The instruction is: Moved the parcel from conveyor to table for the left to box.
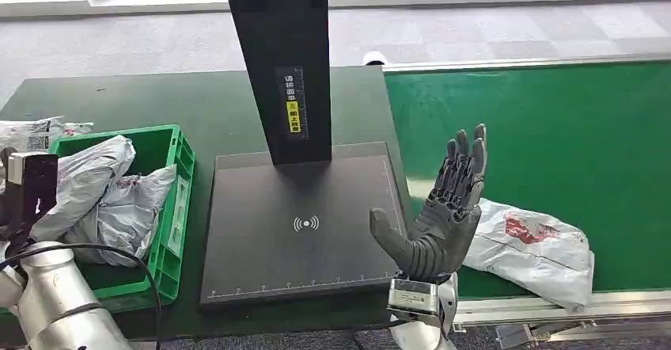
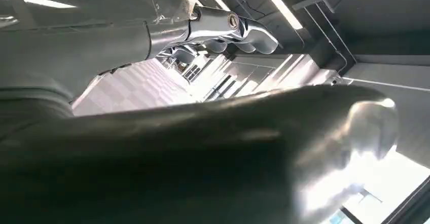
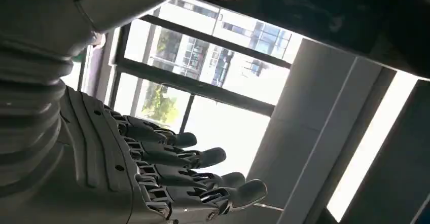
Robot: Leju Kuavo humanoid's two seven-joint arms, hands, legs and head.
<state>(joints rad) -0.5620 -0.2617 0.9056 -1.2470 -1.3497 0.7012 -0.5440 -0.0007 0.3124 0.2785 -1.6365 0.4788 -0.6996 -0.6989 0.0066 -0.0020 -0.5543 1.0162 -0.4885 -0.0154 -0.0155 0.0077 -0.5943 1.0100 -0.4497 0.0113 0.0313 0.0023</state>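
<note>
- Parcel: white-grey plastic mailer with a red mark, crumpled, lying flat on the green conveyor close to its near edge, towards the end that adjoins the counter.
- Right robot hand: raised upright over the seam between counter and conveyor, palm open, fingers straight and apart, thumb spread to one side, holding nothing. The parcel lies just beside it on the conveyor side, lower than the palm; no contact is visible.
- Left robot hand: seen close in the left wrist view, fingers open; whether they hold anything cannot be told.
- Black scanner platform: on the counter by the conveyor-side edge, with an upright black post.
- Green crate: at the counter's near left corner, holding several grey mailer bags.
</note>
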